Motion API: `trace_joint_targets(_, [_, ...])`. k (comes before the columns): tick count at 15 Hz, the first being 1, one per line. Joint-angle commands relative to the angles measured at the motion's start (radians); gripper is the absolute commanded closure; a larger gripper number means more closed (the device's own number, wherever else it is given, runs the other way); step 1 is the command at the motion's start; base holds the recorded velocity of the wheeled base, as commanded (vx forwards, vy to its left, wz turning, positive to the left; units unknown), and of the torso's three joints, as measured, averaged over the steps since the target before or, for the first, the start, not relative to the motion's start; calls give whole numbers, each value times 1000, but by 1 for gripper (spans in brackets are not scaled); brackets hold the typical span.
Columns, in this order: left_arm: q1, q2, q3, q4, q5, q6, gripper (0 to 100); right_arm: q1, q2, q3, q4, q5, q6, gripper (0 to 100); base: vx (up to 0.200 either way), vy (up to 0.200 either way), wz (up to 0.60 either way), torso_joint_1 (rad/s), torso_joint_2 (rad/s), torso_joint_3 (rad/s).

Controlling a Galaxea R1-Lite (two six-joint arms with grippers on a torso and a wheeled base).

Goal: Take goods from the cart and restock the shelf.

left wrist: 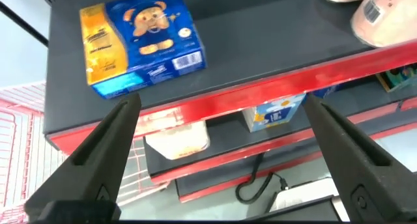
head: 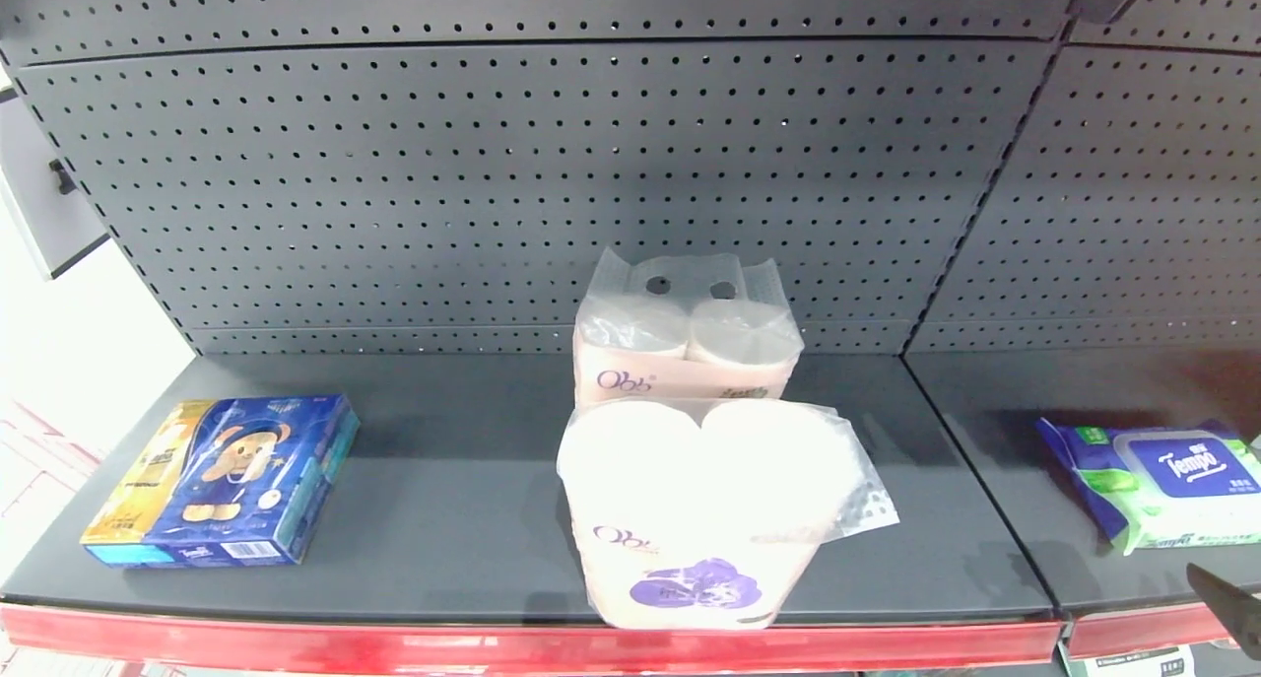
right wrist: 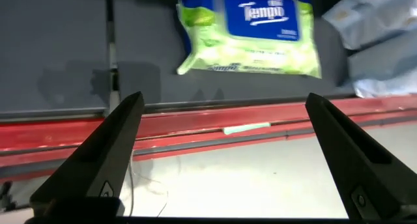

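Treat this moment as the gap between placements: both tools are empty, so you are judged to be due for the next pick from the cart. The left gripper [left wrist: 221, 100] hangs in front of the shelf's [head: 463, 500] red front edge with its fingers spread wide and nothing between them. The right gripper [right wrist: 225, 100] hangs likewise before the front edge of the right-hand section, spread and empty. Note the stock already on the shelf. A blue tissue box [head: 222, 480] lies flat at the front left corner. A front pack of toilet rolls [head: 695, 519] stands at the middle of the front edge, and a rear pack [head: 685, 347] stands just behind it against the back edge. Each clear wrapper shows two roll tops. A pack of wipes [head: 1158, 480] lies flat near the front edge of the right-hand section. A red and white wire grid [left wrist: 13, 139] beside the shelf's left end is probably the cart; you cannot tell what it holds. The next move calls for a firm hold on one item. Then set it on the bare surface between the tissue box and the rolls.
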Motion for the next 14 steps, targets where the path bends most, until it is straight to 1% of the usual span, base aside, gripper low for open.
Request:
trace_joint_targets(1, [-2, 2, 0, 2, 0, 0, 0, 0, -1, 2, 1, 0, 0, 0, 0, 0, 0, 0, 0, 0])
trace_joint_targets(4, [0, 0, 0, 1, 0, 0, 0, 0, 1, 0, -1, 0, -3, 0, 0, 0, 0, 0, 0, 0])
trace_joint_targets(5, [0, -6, 0, 2, 0, 1, 0, 6, 18, -8, -31, 2, -3, 0, 0, 0, 0, 0, 0, 0])
trace_joint_targets(6, [-2, -12, 2, 2, 0, 3, 0, 32, 52, -11, -111, 5, 4, 0, 0, 0, 0, 0, 0, 0])
trace_joint_targets(7, [-2, -15, 2, 2, 0, 11, 0, 91, 102, -17, -225, 29, 8, 0, 0, 0, 0, 0, 0, 0])
trace_joint_targets(8, [-2, -16, 3, 2, -1, 14, 0, 112, 170, -31, -317, 42, 6, 0, 0, 0, 0, 0, 0, 0])
trace_joint_targets(9, [-2, -21, 5, 2, -4, 14, 0, 123, 233, -46, -379, 48, 6, 0, 0, 0, 0, 0, 0, 0])
trace_joint_targets(10, [-2, -23, 5, 2, -6, 14, 0, 138, 292, -57, -410, 69, 12, 0, 0, 0, 0, 0, 0, 0])
trace_joint_targets(12, [0, -32, 8, 2, -1, 12, 0, 143, 318, -52, -412, 69, 31, 0, 0, 0, 0, 0, 0, 0])
trace_joint_targets(13, [-2, -35, 12, 2, -1, 12, 0, 134, 322, -54, -413, 58, 34, 0, 0, 0, 0, 0, 0, 0])
trace_joint_targets(14, [-2, -36, 14, 2, -1, 11, 0, 114, 328, -46, -413, 20, 35, 0, 0, 0, 0, 0, 0, 0])
